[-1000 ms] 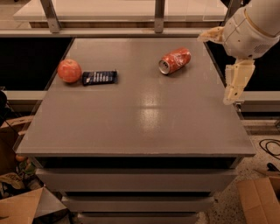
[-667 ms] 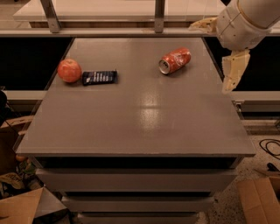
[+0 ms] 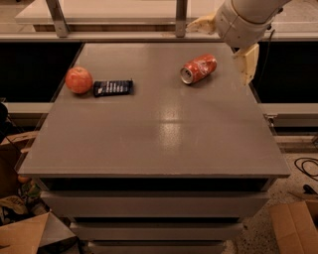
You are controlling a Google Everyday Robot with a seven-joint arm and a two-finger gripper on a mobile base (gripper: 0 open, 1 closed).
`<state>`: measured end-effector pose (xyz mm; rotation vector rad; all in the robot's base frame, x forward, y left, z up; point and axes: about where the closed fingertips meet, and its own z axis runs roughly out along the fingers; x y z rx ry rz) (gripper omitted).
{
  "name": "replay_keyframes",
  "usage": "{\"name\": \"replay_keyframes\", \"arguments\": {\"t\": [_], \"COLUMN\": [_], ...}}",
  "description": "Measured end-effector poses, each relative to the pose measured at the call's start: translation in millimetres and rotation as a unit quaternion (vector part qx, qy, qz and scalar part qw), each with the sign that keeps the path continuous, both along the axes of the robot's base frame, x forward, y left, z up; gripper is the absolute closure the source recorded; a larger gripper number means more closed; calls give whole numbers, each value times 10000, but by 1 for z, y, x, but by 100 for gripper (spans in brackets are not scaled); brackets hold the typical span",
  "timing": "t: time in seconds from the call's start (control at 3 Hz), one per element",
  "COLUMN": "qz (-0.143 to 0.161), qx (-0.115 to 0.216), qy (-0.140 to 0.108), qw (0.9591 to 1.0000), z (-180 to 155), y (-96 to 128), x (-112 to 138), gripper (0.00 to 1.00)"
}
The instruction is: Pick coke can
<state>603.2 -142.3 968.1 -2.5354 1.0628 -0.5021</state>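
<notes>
The coke can [image 3: 199, 68] lies on its side on the far right part of the grey table [image 3: 159, 134], its silver end turned toward the front left. It is red-orange with pale markings and slightly dented. My gripper [image 3: 219, 52] hangs at the table's far right corner, just right of and above the can, not touching it. Its two cream fingers [image 3: 247, 61] are spread wide apart and hold nothing; one points left along the back edge, the other points down beside the table's right edge.
A round red-orange apple [image 3: 79, 80] and a dark flat snack packet [image 3: 113, 88] lie at the far left. A rail with posts [image 3: 181, 15] runs behind the table. Cardboard boxes [image 3: 25, 233] and cables [image 3: 305, 168] lie on the floor at both sides.
The arm and gripper have moved up and toward the far side of the table, closer to the can. The can, apple and packet have not moved.
</notes>
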Motion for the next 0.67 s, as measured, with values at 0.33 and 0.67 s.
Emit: {"name": "replay_keyframes", "arguments": {"t": [0.33, 0.67], "qz": [0, 14], "qx": [0, 26], "qy": [0, 132], "qw": [10000, 9999], "z": [0, -12], "y": [0, 4], "x": [0, 9], "gripper": [0, 0]}}
